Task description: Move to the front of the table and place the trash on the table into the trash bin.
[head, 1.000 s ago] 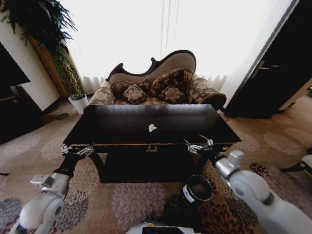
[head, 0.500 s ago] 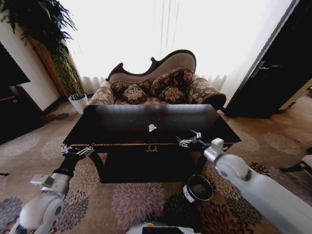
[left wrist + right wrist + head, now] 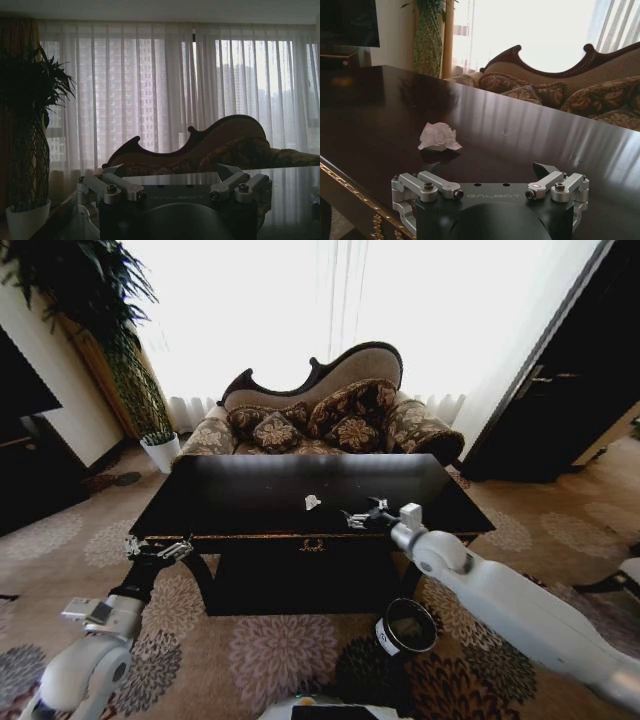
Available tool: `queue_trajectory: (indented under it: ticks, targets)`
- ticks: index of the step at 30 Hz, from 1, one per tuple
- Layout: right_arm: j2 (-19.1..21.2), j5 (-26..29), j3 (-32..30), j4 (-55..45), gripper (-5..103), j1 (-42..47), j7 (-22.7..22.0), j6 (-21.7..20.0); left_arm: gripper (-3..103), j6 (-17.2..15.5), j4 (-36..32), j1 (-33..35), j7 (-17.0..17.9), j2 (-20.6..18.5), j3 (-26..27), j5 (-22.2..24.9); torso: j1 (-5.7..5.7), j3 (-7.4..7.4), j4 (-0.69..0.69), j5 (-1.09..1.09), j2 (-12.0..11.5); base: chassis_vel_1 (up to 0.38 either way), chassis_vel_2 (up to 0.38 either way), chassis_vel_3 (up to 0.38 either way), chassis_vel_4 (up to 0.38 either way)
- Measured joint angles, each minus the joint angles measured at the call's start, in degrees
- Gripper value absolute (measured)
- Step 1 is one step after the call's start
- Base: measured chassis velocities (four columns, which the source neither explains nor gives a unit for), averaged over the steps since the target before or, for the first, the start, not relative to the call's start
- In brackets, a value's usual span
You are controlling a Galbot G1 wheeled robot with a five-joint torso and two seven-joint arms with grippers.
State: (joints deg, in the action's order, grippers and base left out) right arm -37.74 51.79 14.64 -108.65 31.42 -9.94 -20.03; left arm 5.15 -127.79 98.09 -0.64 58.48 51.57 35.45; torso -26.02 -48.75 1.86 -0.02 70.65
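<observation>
A small white crumpled piece of trash (image 3: 313,502) lies near the middle of the dark glossy table (image 3: 240,495). My right gripper (image 3: 358,518) hovers open just above the tabletop, a short way to the right of the trash and nearer the front edge. In the right wrist view the trash (image 3: 438,137) sits on the table (image 3: 530,130) ahead of the open gripper (image 3: 490,170), off to one side. The round trash bin (image 3: 406,626) stands on the carpet below the table's front right. My left gripper (image 3: 160,549) is open by the front left corner.
An ornate sofa (image 3: 330,405) with cushions stands behind the table. A potted plant (image 3: 160,448) is at the back left. A dark door (image 3: 560,400) fills the right side and dark furniture (image 3: 25,440) the left. Patterned carpet surrounds the table.
My right arm has reached forward and to the left, from the table's front right edge to over the tabletop near the trash. The left arm has not moved.
</observation>
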Motion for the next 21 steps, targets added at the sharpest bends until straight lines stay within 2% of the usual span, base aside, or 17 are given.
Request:
queue_trajectory:
  ticks: [3, 8, 21]
  targets:
    - [-2.13, 0.29, 3.96, 1.09, 100, -3.01, -0.47, -0.75, 100, 0.00, 0.00, 0.01, 0.00, 0.00, 0.00, 0.00, 0.00, 0.00, 0.00, 0.01, 0.00, 0.000, 0.000, 0.000, 0.000]
    - [-4.05, 0.21, 7.01, 2.17, 100, -5.22, -0.57, -1.20, 100, 0.00, 0.00, 0.00, 0.00, 0.00, 0.00, 0.00, 0.00, 0.00, 0.00, 0.01, 0.00, 0.000, 0.000, 0.000, 0.000]
    - [-7.10, 1.17, 13.91, 7.20, 100, -14.92, -0.21, -1.61, 100, 0.00, 0.00, 0.00, 0.00, 0.00, 0.00, 0.00, 0.01, 0.00, 0.01, 0.00, 0.01, 0.000, 0.000, 0.000, 0.000]
